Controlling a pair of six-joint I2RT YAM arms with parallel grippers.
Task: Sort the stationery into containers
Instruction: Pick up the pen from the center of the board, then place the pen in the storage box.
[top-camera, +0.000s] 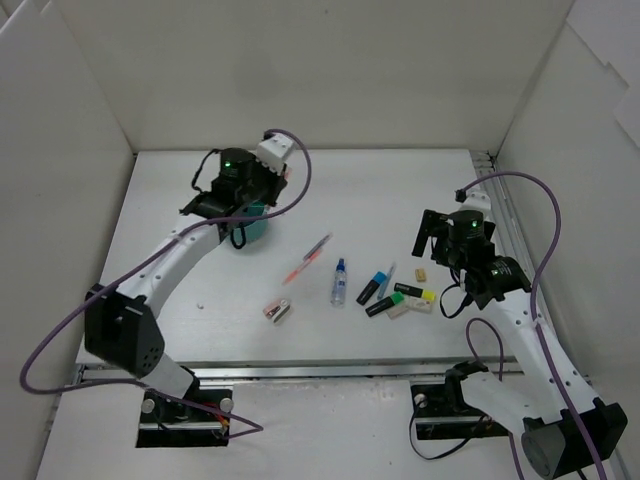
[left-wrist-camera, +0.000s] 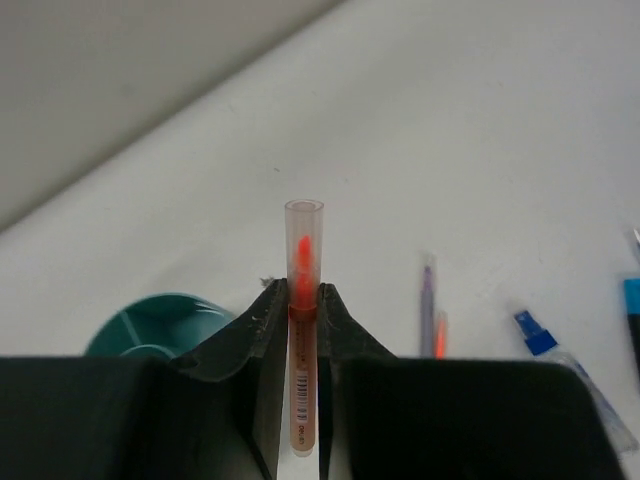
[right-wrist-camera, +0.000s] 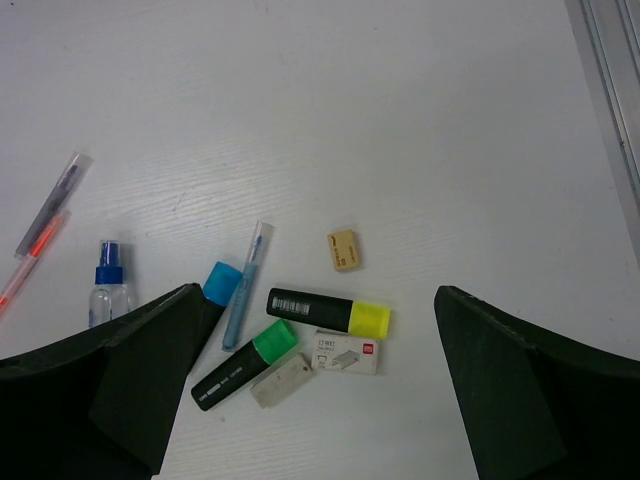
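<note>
My left gripper (left-wrist-camera: 303, 292) is shut on an orange pen (left-wrist-camera: 303, 350) with a clear cap, held upright between the fingers. It hangs high up and to the right of the round teal tub (left-wrist-camera: 150, 322), which the arm partly hides in the top view (top-camera: 256, 226). My right gripper (right-wrist-camera: 318, 292) stands open above a cluster: yellow highlighter (right-wrist-camera: 330, 312), green highlighter (right-wrist-camera: 245, 365), blue highlighter (right-wrist-camera: 218, 285), blue pen (right-wrist-camera: 248, 285), tan eraser (right-wrist-camera: 343, 250), white eraser (right-wrist-camera: 283, 380). Two thin pens (top-camera: 308, 258) and a blue-capped bottle (top-camera: 339, 282) lie mid-table.
A small white staple box (right-wrist-camera: 345, 352) lies beside the white eraser. A pink eraser (top-camera: 277, 310) sits near the front of the table. White walls enclose the table on three sides, and a metal rail (top-camera: 505, 230) runs along the right edge.
</note>
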